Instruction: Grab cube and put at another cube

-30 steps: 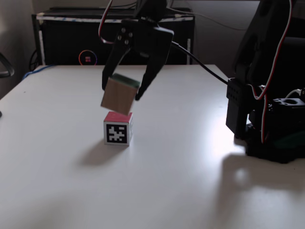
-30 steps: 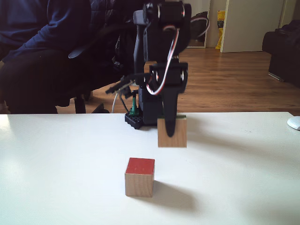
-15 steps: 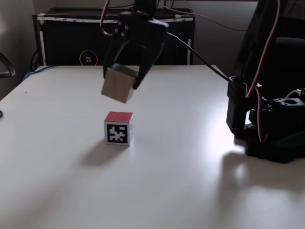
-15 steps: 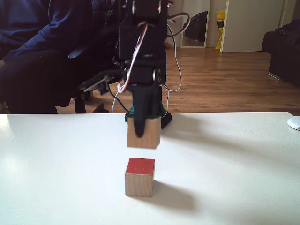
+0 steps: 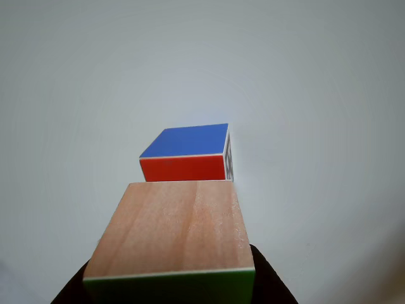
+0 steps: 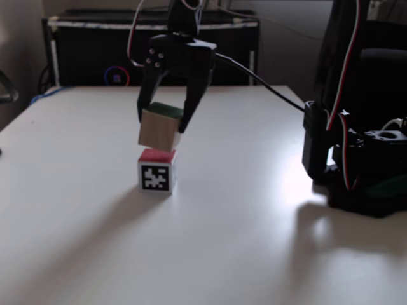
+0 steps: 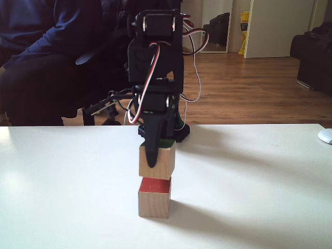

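Nearest me on the table [image 7: 270, 176] sits another cube [image 7: 154, 197], red face up. Directly above it, just off its top and slightly tilted, hangs the cube [image 7: 157, 161], clamped between the gripper [image 6: 164, 124] fingers. The drop looks straight down.

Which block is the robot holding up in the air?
The wood block with the green face. The end effector is shut on it, just above the other block, the one with the red top and black-and-white marker, which sits on the table.
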Controlling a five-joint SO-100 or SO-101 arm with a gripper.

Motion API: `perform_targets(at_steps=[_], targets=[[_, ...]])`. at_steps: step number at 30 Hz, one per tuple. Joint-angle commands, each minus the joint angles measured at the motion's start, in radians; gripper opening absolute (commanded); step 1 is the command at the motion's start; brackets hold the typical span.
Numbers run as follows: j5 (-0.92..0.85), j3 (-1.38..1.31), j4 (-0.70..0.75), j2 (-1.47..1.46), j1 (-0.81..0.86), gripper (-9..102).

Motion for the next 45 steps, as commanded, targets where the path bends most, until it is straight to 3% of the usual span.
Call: perform_targets(at_steps=[1, 18, 31, 39, 45], targets=[[0.006, -0.058, -0.003, -0.003, -0.005, 14], [-0.002, -0.100, -0.003, -0.089, 0.017, 16], [0.005, -0.114, 0.011, -0.114, 0.014, 34], [0.025, -0.183, 0.124, -0.101, 0.000, 41], [0.028, -0.199, 0.219, 0.087, -0.025, 43]])
